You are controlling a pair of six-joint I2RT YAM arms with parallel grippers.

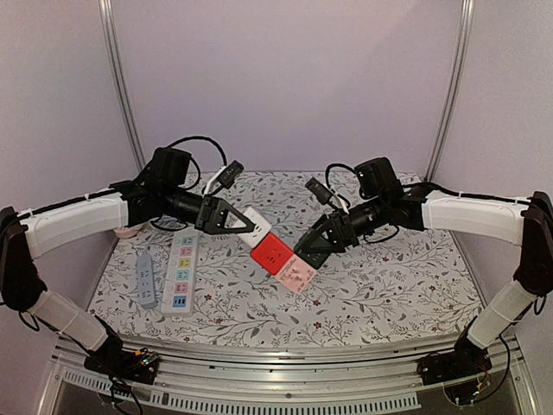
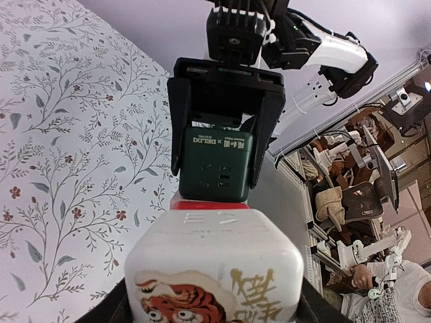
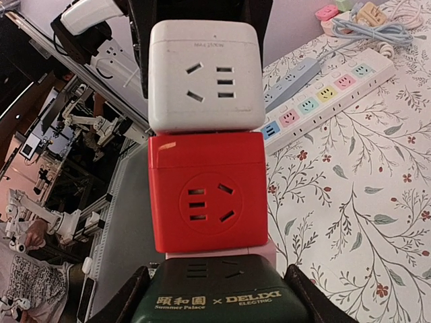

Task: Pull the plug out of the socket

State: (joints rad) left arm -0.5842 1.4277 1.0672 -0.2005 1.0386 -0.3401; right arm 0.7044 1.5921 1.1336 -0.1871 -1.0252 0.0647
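Right wrist: cube stack (image 3: 206, 192), white-red-pink-green, flush-mated.

Overhead camera faces the table (image 1: 397, 277); close wrist cameras share stacked cubes (image 3: 205, 195).

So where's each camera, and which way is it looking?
Top external: high behind the bases, looking down on the table; both arms show, with left gripper and right gripper.
Left wrist: on the left arm, facing the right arm across the white cube and green cube; left fingers at bottom.
Right wrist: on the right arm, facing back at the left arm; right fingers at bottom.
Shared: both wrist views show those two cubes.
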